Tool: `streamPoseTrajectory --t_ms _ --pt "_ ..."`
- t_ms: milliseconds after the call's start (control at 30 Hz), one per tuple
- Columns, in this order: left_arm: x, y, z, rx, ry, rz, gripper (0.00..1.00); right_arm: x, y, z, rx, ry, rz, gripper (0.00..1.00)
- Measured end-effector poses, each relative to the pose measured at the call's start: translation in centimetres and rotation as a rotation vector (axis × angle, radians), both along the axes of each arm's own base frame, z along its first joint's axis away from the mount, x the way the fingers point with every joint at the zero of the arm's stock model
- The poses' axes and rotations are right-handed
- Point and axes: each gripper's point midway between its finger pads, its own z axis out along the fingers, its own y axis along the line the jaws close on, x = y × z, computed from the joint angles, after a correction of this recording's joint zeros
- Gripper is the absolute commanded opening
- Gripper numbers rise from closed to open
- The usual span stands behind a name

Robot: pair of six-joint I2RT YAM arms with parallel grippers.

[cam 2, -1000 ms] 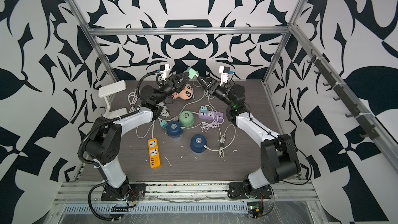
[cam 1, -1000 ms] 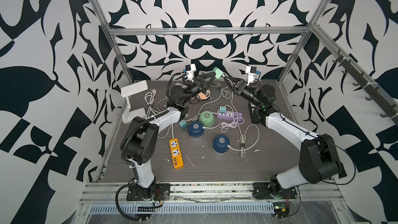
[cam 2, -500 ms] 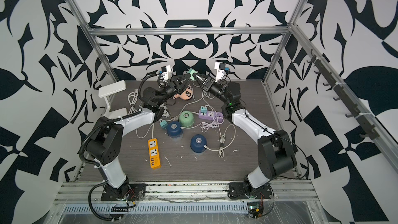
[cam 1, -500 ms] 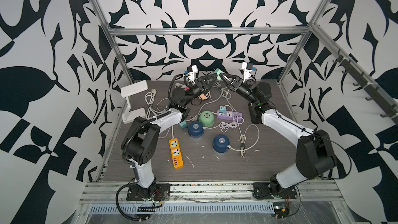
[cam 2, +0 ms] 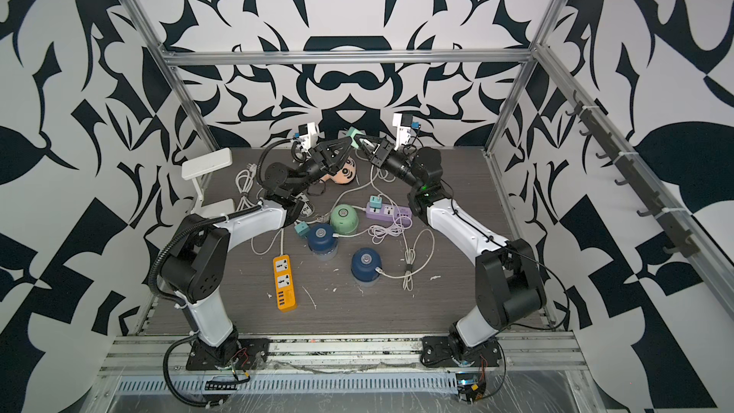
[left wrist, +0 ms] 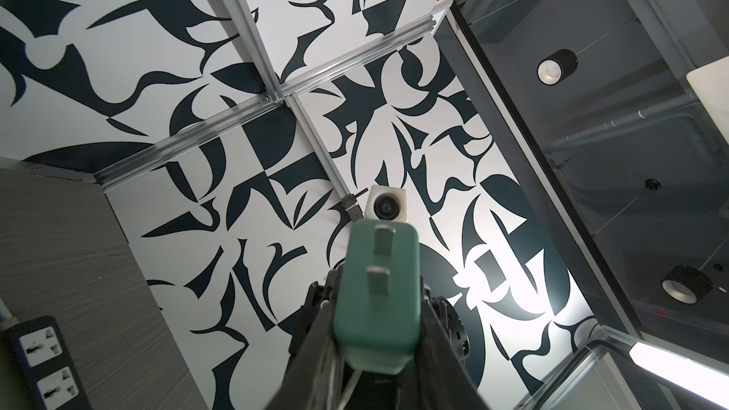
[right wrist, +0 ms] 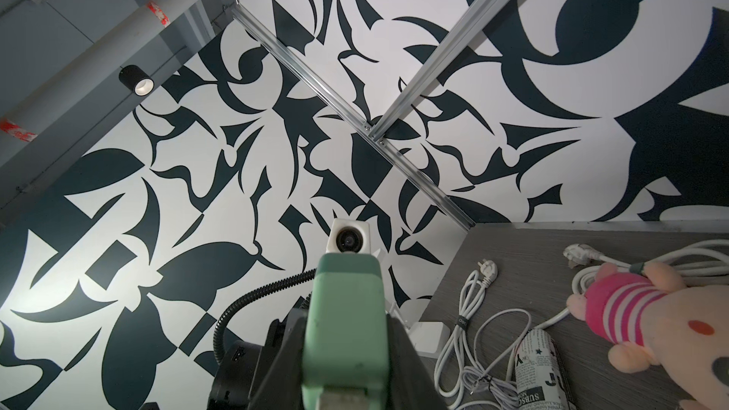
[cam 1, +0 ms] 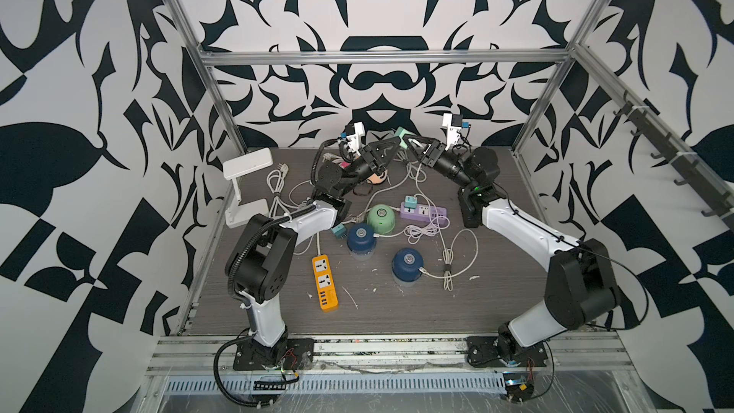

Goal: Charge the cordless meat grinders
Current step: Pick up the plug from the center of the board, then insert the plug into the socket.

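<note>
Three cordless meat grinders stand mid-table in both top views: a mint green one and two dark blue ones, each blue one with a white cable at its side. Both arms are raised at the back of the table and meet over it. My left gripper is shut on a green plug adapter, prongs facing its camera. My right gripper is shut on the same adapter from the opposite side.
An orange power strip lies front left. A purple power strip carries a teal adapter. Another teal adapter lies by the blue grinder. A plush toy, white cables and a white stand crowd the back.
My right arm has swung left toward the left gripper and its jaws have closed onto the green adapter. The left arm has kept holding it in place.
</note>
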Motion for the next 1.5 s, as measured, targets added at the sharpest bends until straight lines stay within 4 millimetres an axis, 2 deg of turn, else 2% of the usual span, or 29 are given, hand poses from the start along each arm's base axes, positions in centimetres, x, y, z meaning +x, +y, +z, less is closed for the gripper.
streamPoseTrajectory --t_ms 33,100,133,167,200,300,433,500,567,667,733,800,867,967,1067,1300,1500 --pt "0.0 0.0 -0.1 0.001 0.003 0.001 0.29 0.0 0.0 -0.1 -0.007 0.003 0.002 0.0" --pt "0.1 0.1 -0.6 0.006 0.012 0.005 0.63 0.1 0.1 -0.5 -0.035 0.014 0.006 0.0" --pt "0.2 0.2 -1.0 0.012 0.021 0.007 0.85 0.1 0.1 -0.9 -0.056 0.024 0.008 0.0" --pt "0.3 0.5 -1.5 0.021 0.036 0.016 0.97 0.2 -0.1 -1.4 -0.083 0.04 0.006 0.0" --pt "0.4 0.8 -2.4 0.037 0.059 0.027 1.0 0.3 -0.4 -1.9 -0.114 0.06 0.003 0.0" --pt "0.6 2.5 -5.0 0.113 0.14 0.079 1.0 0.4 -2.5 -3.7 -0.241 0.141 -0.027 0.0" --pt "1.1 5.7 -6.6 0.324 0.191 0.236 0.96 2.7 -9.5 -4.8 -0.512 0.251 -0.241 0.0" --pt "0.0 6.1 -6.5 0.455 0.155 0.302 0.94 3.3 -13.1 -5.6 -0.678 0.3 -0.361 0.0" --pt "-2.1 5.1 -6.1 0.557 0.087 0.307 0.91 3.0 -15.6 -7.4 -0.84 0.36 -0.425 0.0" --pt "-5.1 3.2 -7.7 0.686 0.02 0.254 0.86 1.6 -18.0 -12.6 -1.07 0.497 -0.414 0.0" --pt "-6.2 2.8 -10.2 0.761 0.017 0.221 0.86 0.9 -19.2 -16.3 -1.198 0.592 -0.375 0.0" --pt "-6.9 3.1 -13.6 0.841 0.048 0.196 0.87 0.7 -20.1 -19.7 -1.301 0.669 -0.329 0.0" --pt "-7.7 3.5 -16.5 0.902 0.082 0.172 0.89 0.6 -21.0 -22.4 -1.369 0.732 -0.29 0.0" --pt "-8.6 4.0 -19.1 0.959 0.113 0.145 0.95 0.6 -22.3 -25.1 -1.423 0.803 -0.247 0.0" --pt "-9.0 4.1 -19.7 0.972 0.113 0.134 0.98 1.4 -23.7 -26.2 -1.438 0.844 -0.24 0.0" --pt "-9.4 3.6 -19.5 0.963 0.082 0.102 1.0 4.1 -26.6 -26.3 -1.439 0.865 -0.261 0.0" --pt "-9.5 3.1 -20.0 0.959 0.081 0.071 0.99 5.3 -26.8 -27.1 -1.455 0.874 -0.212 0.0"
